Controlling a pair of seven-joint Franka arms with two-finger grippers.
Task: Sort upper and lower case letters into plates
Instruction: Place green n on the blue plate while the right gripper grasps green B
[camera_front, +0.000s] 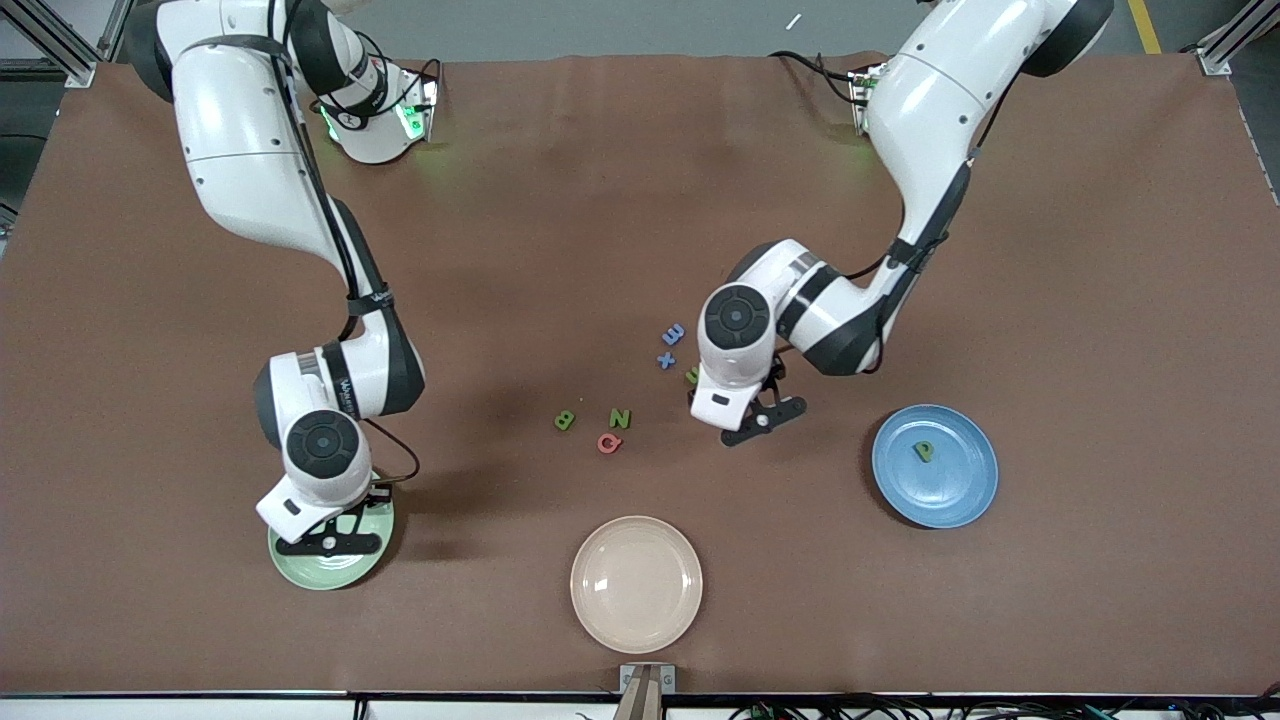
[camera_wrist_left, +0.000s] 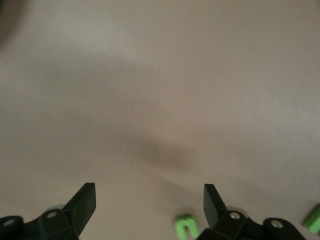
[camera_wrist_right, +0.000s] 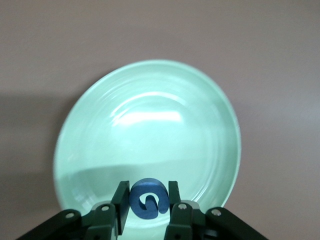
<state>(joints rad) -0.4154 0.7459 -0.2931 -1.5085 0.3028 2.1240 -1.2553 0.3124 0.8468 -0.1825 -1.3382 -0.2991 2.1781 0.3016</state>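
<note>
My right gripper (camera_front: 330, 540) hangs over the pale green plate (camera_front: 320, 578). In the right wrist view the gripper (camera_wrist_right: 147, 186) is shut on a dark blue curled letter (camera_wrist_right: 148, 201) above the plate's bare dish (camera_wrist_right: 150, 125). My left gripper (camera_front: 762, 416) is open and low over the table, beside a small green letter (camera_front: 691, 375). That letter lies close to one finger in the left wrist view (camera_wrist_left: 185, 226), where the gripper (camera_wrist_left: 149, 189) is empty. The blue plate (camera_front: 960, 490) holds a green P (camera_front: 924, 452).
A cream-beige plate (camera_front: 636, 584) lies near the table's front edge. Loose letters lie mid-table: a green B (camera_front: 565, 420), a green N (camera_front: 620, 418), a red Q (camera_front: 609, 442), a blue x (camera_front: 666, 360) and another blue letter (camera_front: 673, 333).
</note>
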